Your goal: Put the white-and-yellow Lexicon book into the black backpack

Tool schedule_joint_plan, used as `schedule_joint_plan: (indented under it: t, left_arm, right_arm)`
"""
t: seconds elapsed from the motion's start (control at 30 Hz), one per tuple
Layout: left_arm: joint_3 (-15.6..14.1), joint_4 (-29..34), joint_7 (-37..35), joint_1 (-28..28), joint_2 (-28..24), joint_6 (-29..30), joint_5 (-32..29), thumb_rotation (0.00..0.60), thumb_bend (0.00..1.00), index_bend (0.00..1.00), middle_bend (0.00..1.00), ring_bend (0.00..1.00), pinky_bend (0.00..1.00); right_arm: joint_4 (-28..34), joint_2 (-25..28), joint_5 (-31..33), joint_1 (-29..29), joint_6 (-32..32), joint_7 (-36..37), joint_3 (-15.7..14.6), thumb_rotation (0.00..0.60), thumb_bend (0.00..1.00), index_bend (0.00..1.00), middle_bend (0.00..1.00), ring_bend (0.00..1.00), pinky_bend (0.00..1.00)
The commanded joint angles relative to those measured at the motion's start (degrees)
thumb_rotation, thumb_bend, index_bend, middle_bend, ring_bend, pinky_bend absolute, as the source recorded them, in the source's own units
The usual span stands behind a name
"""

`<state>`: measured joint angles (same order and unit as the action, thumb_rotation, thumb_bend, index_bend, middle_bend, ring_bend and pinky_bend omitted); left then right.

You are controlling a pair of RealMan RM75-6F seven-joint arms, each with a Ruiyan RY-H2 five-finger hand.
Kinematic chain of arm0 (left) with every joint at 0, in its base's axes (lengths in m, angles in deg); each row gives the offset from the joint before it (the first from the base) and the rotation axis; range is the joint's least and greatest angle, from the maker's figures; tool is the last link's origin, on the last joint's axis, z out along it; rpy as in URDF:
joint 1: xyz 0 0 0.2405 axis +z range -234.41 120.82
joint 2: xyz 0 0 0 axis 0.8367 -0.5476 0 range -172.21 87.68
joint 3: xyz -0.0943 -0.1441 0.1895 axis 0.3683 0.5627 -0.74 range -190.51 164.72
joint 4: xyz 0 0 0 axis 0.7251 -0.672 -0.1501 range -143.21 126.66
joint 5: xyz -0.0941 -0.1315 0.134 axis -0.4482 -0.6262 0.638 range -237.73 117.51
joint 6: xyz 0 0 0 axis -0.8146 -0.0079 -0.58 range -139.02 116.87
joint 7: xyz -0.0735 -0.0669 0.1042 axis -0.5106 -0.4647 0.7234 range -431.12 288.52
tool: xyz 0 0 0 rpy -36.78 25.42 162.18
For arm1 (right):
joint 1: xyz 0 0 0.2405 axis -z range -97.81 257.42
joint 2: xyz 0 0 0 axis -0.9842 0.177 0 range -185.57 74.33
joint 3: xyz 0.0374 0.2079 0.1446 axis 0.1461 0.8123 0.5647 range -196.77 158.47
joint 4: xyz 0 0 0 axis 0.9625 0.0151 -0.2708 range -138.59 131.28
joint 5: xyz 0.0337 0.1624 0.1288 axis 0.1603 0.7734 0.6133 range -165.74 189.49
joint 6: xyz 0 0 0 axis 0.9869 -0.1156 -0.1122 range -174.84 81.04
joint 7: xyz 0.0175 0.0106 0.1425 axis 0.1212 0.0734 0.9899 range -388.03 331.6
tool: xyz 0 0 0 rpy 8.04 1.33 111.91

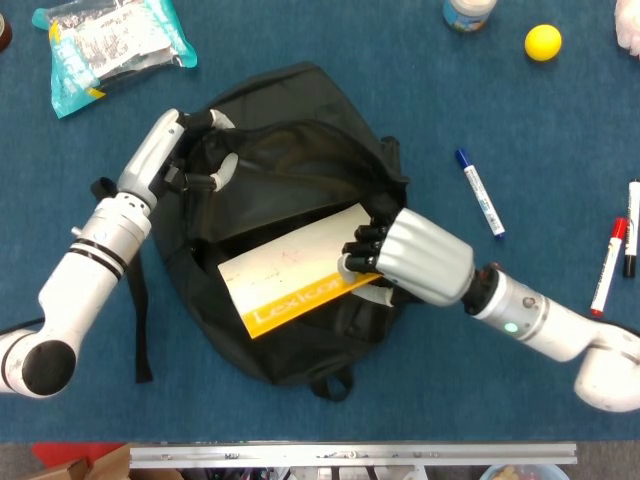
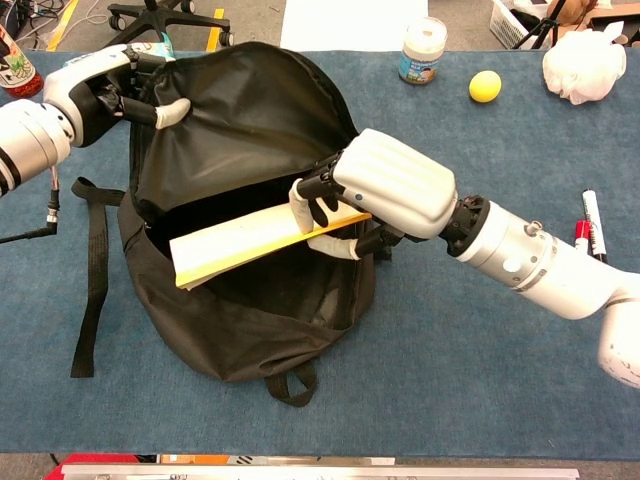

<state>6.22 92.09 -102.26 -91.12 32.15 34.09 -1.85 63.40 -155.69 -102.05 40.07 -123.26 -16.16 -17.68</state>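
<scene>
The white-and-yellow Lexicon book (image 1: 292, 270) (image 2: 238, 241) lies nearly level over the open mouth of the black backpack (image 1: 290, 330) (image 2: 250, 330). My right hand (image 1: 410, 257) (image 2: 385, 190) grips the book's right end, fingers on top and thumb beneath. The book's left end hangs above the bag's dark interior. My left hand (image 1: 190, 155) (image 2: 115, 85) holds the backpack's upper flap at its far left rim, pulling the opening wide.
A blue-capped marker (image 1: 480, 192) lies right of the bag, with red and black markers (image 1: 610, 262) further right. A yellow ball (image 1: 543, 42), a jar (image 2: 423, 48), a white puff (image 2: 585, 60) and a teal packet (image 1: 115, 40) sit along the back. A strap (image 2: 92, 280) trails left.
</scene>
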Motion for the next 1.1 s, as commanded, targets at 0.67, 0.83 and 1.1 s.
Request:
schedule_joint_plan:
  t: [0.67,0.83,1.1]
  left_arm:
    - [-0.4,-1.6,-4.2,1.3,-1.4,-1.1,2.9,0.600,0.45,0.76,0.67,0.65,0.76]
    - [-0.5,-1.6,-4.8,1.6,-2.0,-1.3,3.5,0.600,0.45,0.76,0.67,0.65,0.76]
    - [-0.7,-1.3,-5.6,1.8,-2.6,-1.4,4.4,0.600,0.45,0.76,0.67,0.65,0.76]
  right_arm:
    - [-17.4,-9.5,2.3,-4.7,-2.0,-10.9,0.2,0.600,0.51,0.81,0.71,0.62,0.71]
    - [-18.1,-10.6,2.8,-5.1,-1.5,-11.0,-1.0,0.600,0.50,0.81,0.71,0.62,0.71]
    - [-18.7,-11.6,3.5,-5.6,0.9,-13.6,-2.8,0.600,0.50,0.81,0.71,0.62,0.71]
